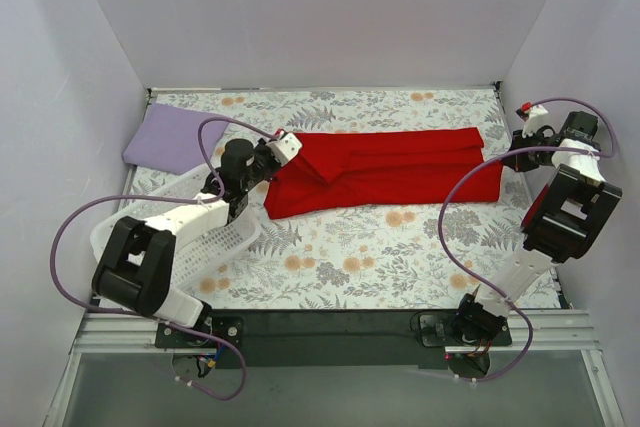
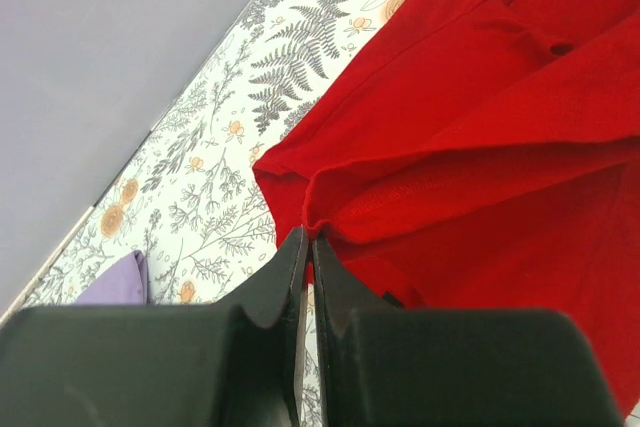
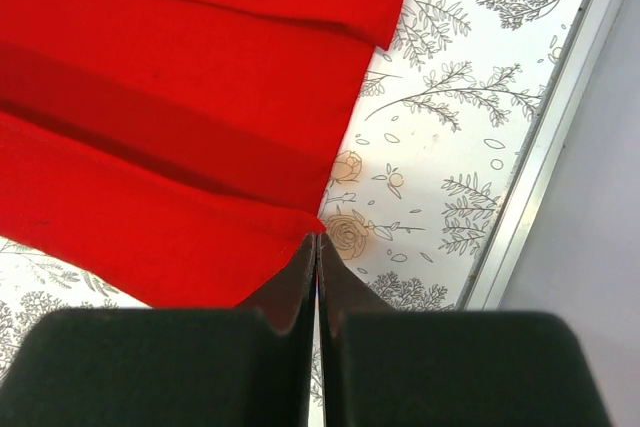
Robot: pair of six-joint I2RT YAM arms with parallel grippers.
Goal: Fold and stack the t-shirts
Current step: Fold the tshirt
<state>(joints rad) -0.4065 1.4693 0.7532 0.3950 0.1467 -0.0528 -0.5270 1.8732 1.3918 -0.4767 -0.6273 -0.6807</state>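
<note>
Both arms stretched low; left fingers (image 2: 292,269), right fingers (image 3: 303,274) clamped shut on red t-shirt (image 1: 390,172) ends.

Bright, even, diffuse light with only soft, faint shadows; all 3 views look sharp and saturated.

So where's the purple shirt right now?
In the top view, the folded purple shirt lies in the far left corner, just beyond the white basket and left of the red shirt.

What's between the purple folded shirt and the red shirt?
Only floral table cover, clearest in the left wrist view; in the top view a purple cable arcs above it.
</note>
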